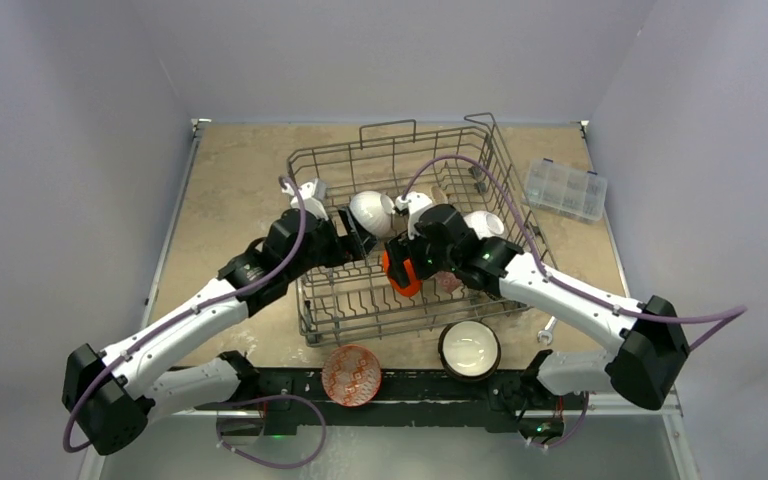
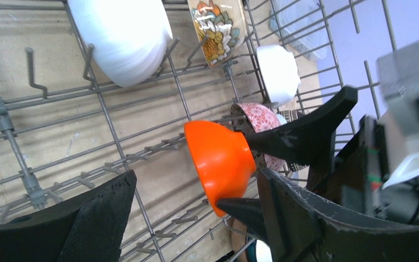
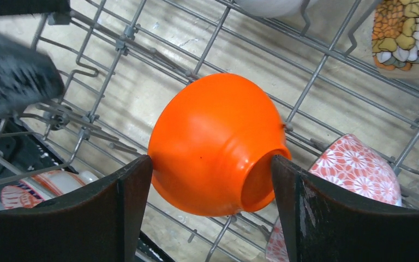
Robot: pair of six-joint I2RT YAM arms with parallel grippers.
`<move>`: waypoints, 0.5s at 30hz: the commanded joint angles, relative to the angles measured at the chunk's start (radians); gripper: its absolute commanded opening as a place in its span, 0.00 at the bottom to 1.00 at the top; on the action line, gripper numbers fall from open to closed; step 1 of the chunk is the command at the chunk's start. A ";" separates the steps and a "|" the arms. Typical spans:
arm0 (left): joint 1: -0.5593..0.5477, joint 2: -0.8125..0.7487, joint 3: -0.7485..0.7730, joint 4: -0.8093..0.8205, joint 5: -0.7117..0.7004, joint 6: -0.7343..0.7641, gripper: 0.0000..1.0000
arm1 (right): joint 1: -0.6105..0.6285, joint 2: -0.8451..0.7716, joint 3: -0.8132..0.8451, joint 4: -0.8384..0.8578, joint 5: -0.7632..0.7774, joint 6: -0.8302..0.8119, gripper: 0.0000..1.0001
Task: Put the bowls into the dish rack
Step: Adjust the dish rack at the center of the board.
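Orange bowl [image 3: 207, 136] in right hand [image 3: 211, 161], inside dish rack [image 1: 355, 295]

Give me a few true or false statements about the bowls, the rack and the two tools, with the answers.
1. The orange bowl sits between the right tool's fingers. True.
2. The dish rack holds no bowls. False: a white bowl, among others, already stands in it.
3. Two bowls sit outside the rack at the table's near edge. True: a red-patterned bowl and a dark bowl with a cream inside.
4. The clear compartment box lies left of the rack. False: it lies to its right.
5. The left tool grips a white bowl. False: it is open and holds nothing.
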 commanded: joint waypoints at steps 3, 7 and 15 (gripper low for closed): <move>0.128 -0.076 0.045 -0.084 0.080 0.057 0.80 | 0.051 0.053 0.047 -0.025 0.179 -0.011 0.79; 0.173 -0.087 0.133 -0.238 0.005 0.155 0.81 | 0.051 0.078 0.050 -0.052 0.235 0.005 0.72; 0.191 -0.081 0.252 -0.481 -0.246 0.256 0.88 | 0.050 0.090 0.060 -0.154 0.315 0.088 0.60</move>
